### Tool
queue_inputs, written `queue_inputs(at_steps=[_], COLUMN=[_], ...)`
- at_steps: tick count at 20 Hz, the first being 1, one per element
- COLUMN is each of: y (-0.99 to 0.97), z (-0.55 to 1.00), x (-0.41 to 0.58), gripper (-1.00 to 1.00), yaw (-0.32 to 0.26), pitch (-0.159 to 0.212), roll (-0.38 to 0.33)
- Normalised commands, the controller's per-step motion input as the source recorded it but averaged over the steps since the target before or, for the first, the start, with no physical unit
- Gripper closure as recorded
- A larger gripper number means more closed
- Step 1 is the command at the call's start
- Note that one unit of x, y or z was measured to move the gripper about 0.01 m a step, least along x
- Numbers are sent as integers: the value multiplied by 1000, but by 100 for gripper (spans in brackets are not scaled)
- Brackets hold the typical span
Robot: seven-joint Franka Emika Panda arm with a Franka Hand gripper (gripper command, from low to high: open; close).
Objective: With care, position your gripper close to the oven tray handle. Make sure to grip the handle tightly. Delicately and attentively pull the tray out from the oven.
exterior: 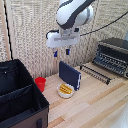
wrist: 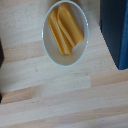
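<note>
The oven (exterior: pixel 113 54), black and silver, stands on the wooden table at the exterior view's right. The tray (exterior: pixel 98 71), a dark wire rack, lies low in front of it and reaches toward the middle of the table. The oven tray handle (exterior: pixel 93 75) is the thin dark rail along the rack's near edge. My gripper (exterior: pixel 61 52) hangs in the air from the white arm, well to the exterior view's left of the rack and above an upright dark-blue slab (exterior: pixel 69 75). Its blue-tipped fingers are apart and hold nothing. The wrist view shows no fingers.
A white bowl of yellow strips (exterior: pixel 65 90) sits in front of the slab; the bowl (wrist: pixel 65 32) and the slab (wrist: pixel 115 30) show in the wrist view. A red cup (exterior: pixel 40 83) stands beside a big black fabric bin (exterior: pixel 20 97) at the exterior view's left.
</note>
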Motion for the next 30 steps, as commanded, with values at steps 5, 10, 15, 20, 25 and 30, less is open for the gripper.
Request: queue_inputs(at_steps=[5, 10, 15, 20, 25, 30], y=[-163, -230, -267, -306, -355, -343], z=[18, 0, 0, 0, 0, 0], x=[-33, -69, -43, -41, -29, -55], gripper=[-100, -100, -100, -100, -100, -100], yaw=[146, 179, 170, 153, 142, 136], pitch=[-57, -82, -55, -21, 0, -1], roll=[-286, -280, -277, -288, -284, -298])
